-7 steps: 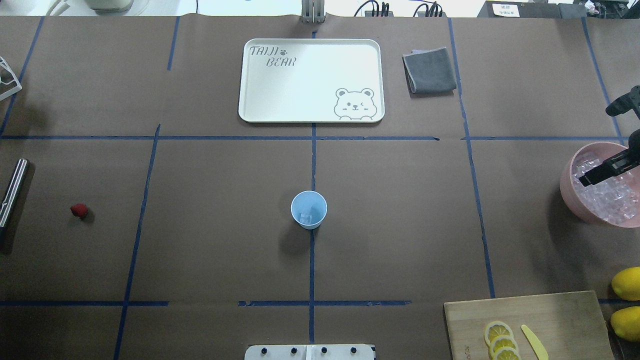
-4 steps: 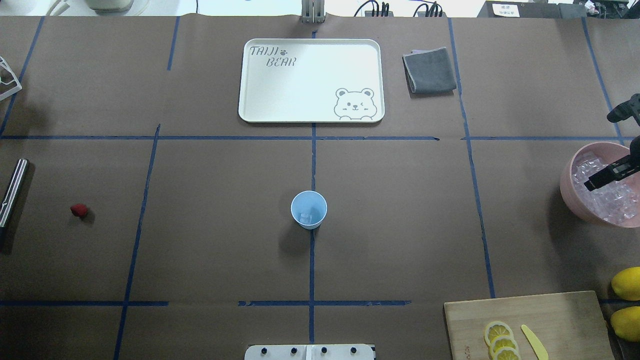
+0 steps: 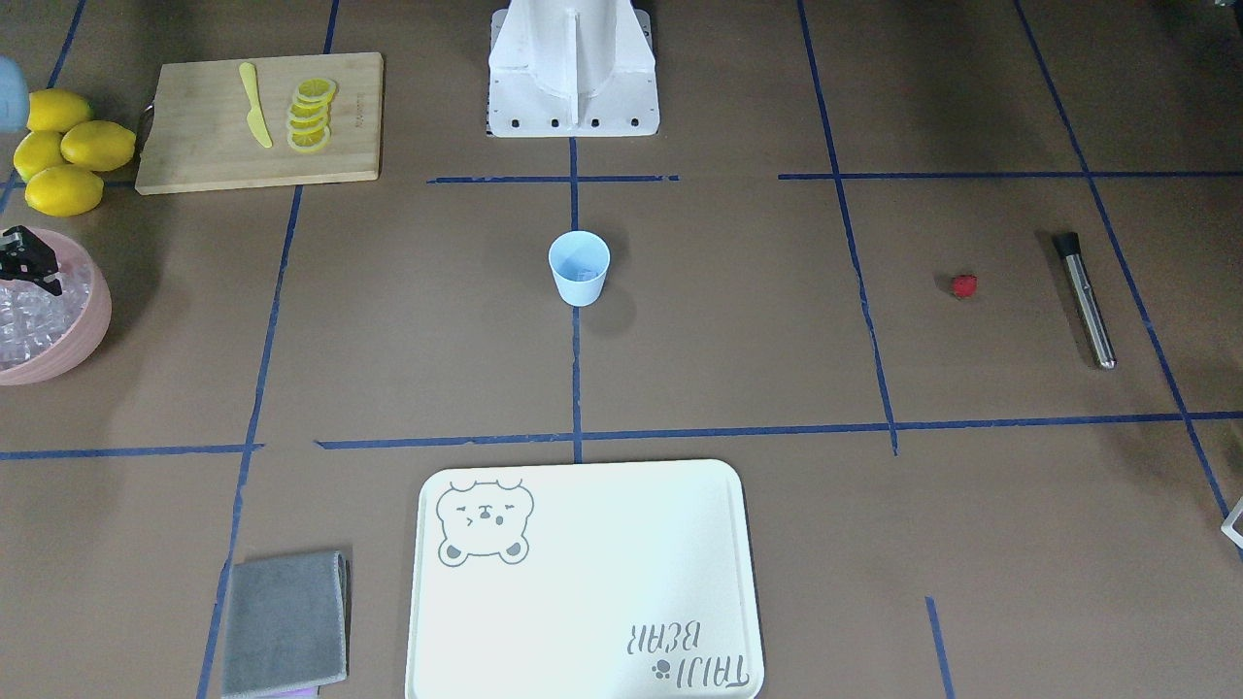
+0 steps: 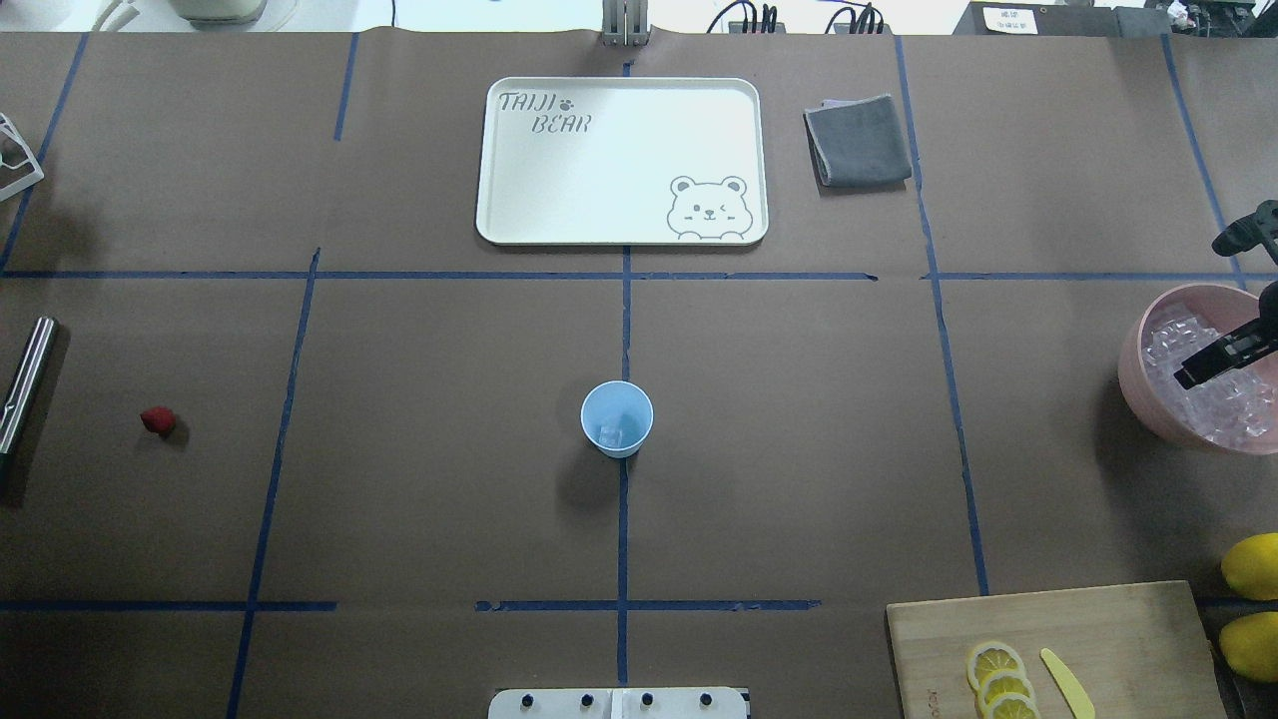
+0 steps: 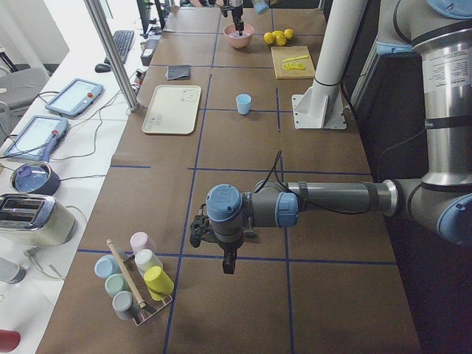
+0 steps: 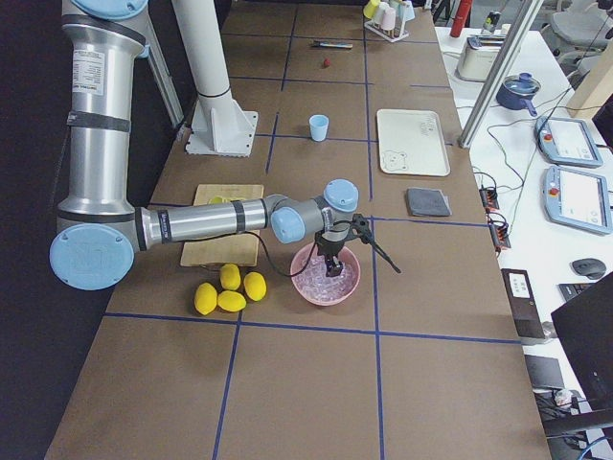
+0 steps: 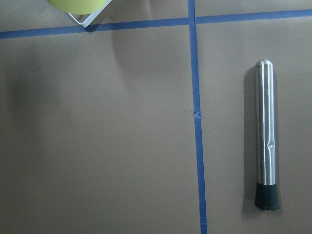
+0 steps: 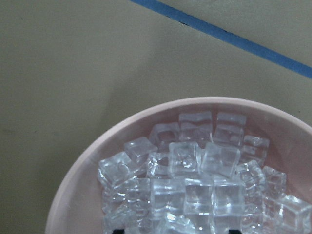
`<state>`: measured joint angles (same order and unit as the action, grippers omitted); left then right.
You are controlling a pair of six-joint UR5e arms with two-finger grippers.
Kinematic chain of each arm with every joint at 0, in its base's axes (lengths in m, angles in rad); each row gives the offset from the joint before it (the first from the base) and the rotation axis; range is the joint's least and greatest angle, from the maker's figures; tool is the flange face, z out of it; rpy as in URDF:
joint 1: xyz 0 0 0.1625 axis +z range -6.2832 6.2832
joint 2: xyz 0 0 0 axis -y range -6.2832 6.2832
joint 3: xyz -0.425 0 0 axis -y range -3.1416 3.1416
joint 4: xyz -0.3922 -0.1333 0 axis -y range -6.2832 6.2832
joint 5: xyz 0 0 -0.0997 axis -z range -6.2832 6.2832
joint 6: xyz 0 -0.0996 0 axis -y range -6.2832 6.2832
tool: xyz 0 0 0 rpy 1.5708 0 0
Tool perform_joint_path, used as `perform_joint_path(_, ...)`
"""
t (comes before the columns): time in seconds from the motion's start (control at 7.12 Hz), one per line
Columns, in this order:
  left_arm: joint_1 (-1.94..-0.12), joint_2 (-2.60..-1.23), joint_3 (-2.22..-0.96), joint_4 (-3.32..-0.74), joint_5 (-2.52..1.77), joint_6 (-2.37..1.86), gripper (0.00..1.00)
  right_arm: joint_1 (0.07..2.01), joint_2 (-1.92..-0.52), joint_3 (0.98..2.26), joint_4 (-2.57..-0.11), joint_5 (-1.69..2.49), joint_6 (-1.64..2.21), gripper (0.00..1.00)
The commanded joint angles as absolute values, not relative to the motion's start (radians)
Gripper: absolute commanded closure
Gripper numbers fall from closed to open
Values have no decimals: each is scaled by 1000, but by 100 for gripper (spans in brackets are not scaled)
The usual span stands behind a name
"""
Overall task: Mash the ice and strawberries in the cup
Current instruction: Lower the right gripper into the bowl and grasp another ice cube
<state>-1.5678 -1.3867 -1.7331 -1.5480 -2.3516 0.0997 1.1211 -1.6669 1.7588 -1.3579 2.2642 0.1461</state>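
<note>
Fingertips of the right gripper [image 4: 1198, 371] have slid nearer the table's edge, over the ice [image 8: 195, 185] in the pink bowl [image 4: 1133, 384]. Barely showing in the wrist view, they stand apart above the cubes. Left gripper [image 5: 221, 249]: cannot tell. The cup [image 4: 617, 419], one cube inside, stands mid-table; the strawberry [image 4: 157, 420] lies well apart, leftward.

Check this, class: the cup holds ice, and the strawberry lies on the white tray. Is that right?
No. The strawberry lies on the bare table, not on the tray; the overhead view shows it. The cup does hold ice.
</note>
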Motion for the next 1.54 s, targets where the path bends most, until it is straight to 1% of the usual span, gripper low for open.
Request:
perform_joint_path(0.0,-1568,-1387,-1733,-1549,-2352,100,0,1120,-1666,1755,-1359,2264,147,26)
perform_joint_path(0.14,-1568,-1387,-1733,-1549,-2352,101,0,1120,-1666,1756,-1359,2266,149,29)
perform_joint_path(0.56,-1568,-1387,-1733,-1549,-2352,100,0,1118,-1671,1755,-1359,2264,146,31)
perform_joint_path(0.98,-1568,-1387,-1733,-1549,-2352,101,0,1109,-1669,1755,-1362,2266,153,37)
perform_joint_path(1.12,-1566,-1387,-1732,-1551,-2352,101,0,1108,-1669,1749,-1359,2266,153,47)
perform_joint_path(1.26,-1568,-1387,-1733,-1551,-2352,101,0,1108,-1669,1746,-1359,2267,149,66)
perform_joint_path(1.4,-1568,-1387,-1732,-1551,-2352,101,0,1108,-1663,1744,-1365,2273,146,90)
